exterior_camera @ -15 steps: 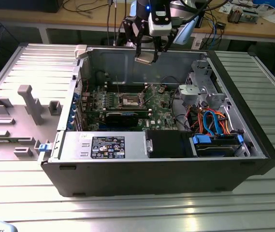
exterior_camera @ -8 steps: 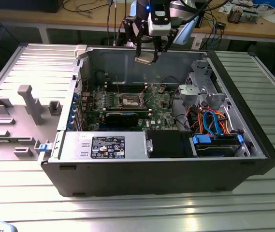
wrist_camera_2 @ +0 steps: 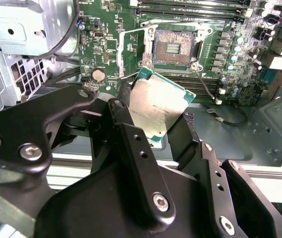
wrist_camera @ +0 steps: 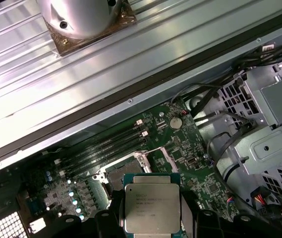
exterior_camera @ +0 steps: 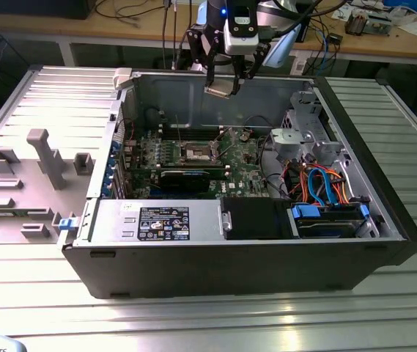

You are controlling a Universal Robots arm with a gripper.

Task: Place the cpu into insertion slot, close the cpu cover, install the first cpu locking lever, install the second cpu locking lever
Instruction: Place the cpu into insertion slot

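My gripper hangs above the open computer case, near its back wall, shut on the cpu. In both wrist views the cpu is a pale metal square with a green edge, clamped between the black fingers. The insertion slot lies below on the green motherboard, apart from the chip. Its dark centre is uncovered, with a silvery frame around it. In the first wrist view the insertion slot is partly hidden behind the cpu.
Memory slots run beside the socket. A long black card lies in front of it. A metal drive cage and orange and blue cables fill the exterior view's right. A grey fixture plate sits outside the case.
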